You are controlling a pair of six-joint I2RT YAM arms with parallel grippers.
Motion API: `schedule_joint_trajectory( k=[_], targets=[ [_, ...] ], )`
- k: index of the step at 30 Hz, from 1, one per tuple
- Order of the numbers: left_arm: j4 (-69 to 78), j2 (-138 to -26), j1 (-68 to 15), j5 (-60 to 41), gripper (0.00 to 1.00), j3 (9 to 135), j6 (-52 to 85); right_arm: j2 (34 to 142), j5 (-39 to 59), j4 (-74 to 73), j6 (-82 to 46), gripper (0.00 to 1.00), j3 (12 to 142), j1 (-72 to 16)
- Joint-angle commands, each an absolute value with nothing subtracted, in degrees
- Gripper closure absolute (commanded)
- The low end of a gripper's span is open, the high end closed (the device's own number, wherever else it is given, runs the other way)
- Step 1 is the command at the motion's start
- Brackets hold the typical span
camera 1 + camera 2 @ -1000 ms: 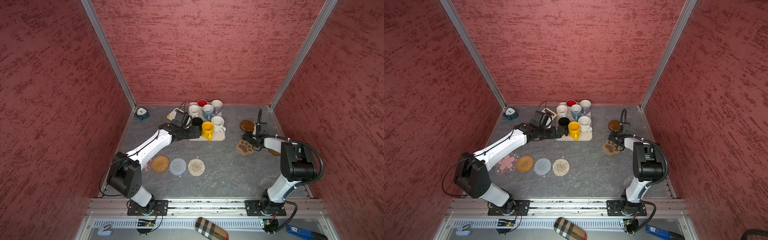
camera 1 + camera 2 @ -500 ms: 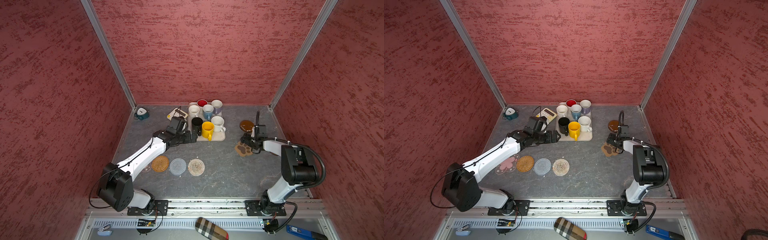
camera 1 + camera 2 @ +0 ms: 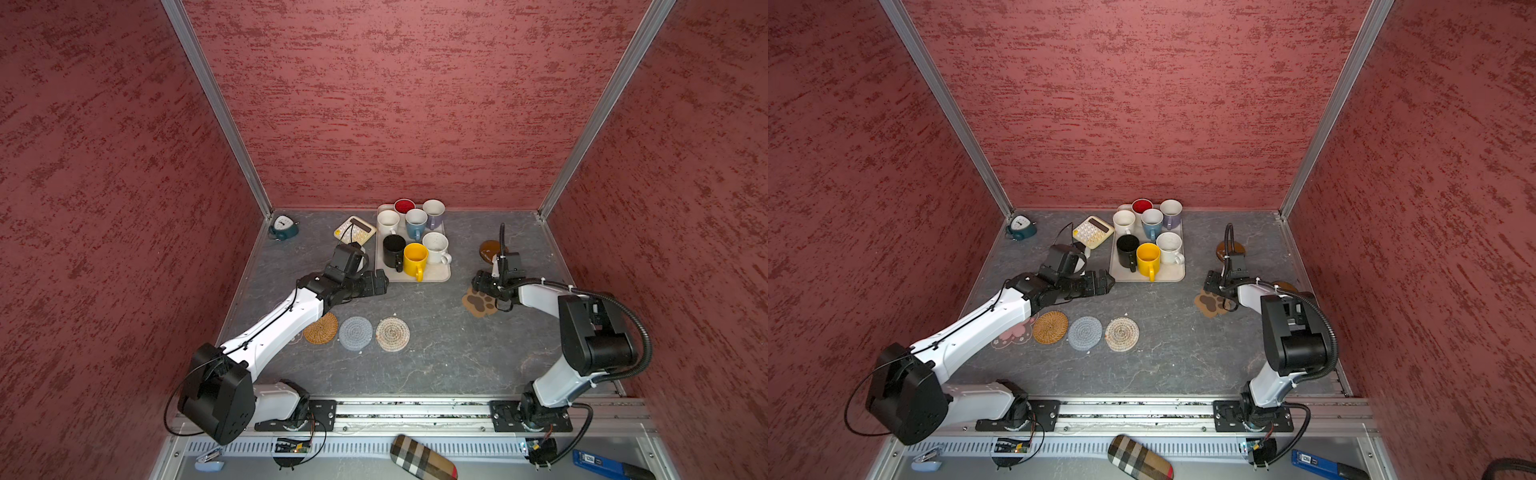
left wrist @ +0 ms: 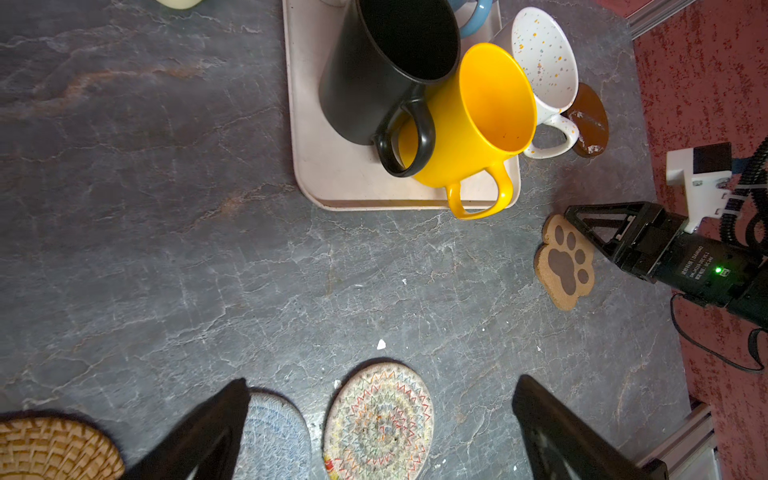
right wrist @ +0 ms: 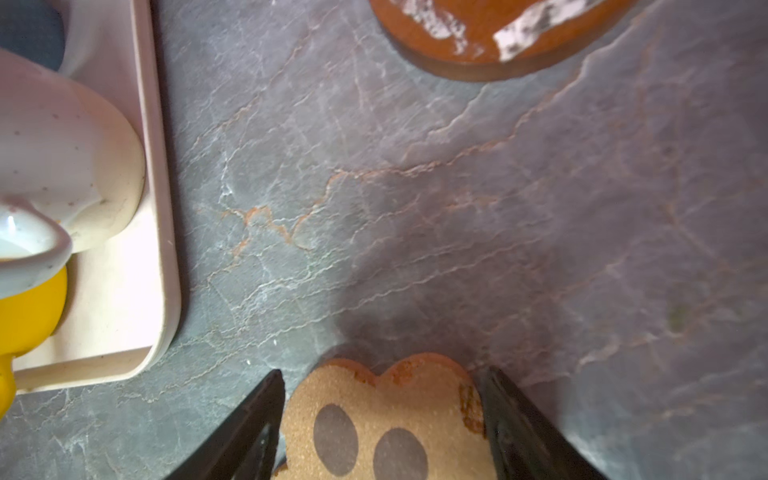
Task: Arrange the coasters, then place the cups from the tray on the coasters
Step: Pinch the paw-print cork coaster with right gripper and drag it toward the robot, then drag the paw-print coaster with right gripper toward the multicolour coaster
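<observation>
Claws first: your left gripper [image 3: 383, 281] hangs wide open and empty over the table, by the near left corner of the tray [image 3: 434, 275]. Your right gripper [image 5: 384, 370] straddles the paw-print coaster [image 3: 480, 303] on the table right of the tray. Its fingers sit close at both edges, but you can't tell whether they pinch it. All seven cups [image 3: 414, 258] stand on the tray, and the woven tan coaster [image 3: 321, 328], grey coaster [image 3: 355, 333] and beige coaster [image 3: 392, 333] lie in a row nearer the arm bases.
</observation>
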State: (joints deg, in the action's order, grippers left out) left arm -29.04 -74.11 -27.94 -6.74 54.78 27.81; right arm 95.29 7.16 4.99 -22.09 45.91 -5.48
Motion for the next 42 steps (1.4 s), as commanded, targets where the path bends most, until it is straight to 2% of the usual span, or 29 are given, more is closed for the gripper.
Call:
schedule_joint_trajectory(
  k=[1, 12, 21, 42],
  targets=[
    [-28.1, -72.3, -27.5, -5.9, 0.00, 54.2, 28.1, 94.9, 7.1, 9.1, -21.8, 0.25, 43.8, -7.0],
    [-28.0, -70.8, -26.7, -5.8, 0.01, 52.8, 28.2, 93.4, 8.4, 13.2, -21.5, 0.25, 44.4, -12.3],
    [-27.3, -70.8, -26.6, -6.0, 0.00, 51.9, 28.3, 92.3, 13.9, 13.3, -23.7, 0.26, 43.4, -13.9],
    [-24.7, -70.9, -25.9, -7.2, 0.00, 49.8, 28.7, 87.8, 13.4, 13.3, -29.4, 0.27, 41.2, -25.9]
  ],
)
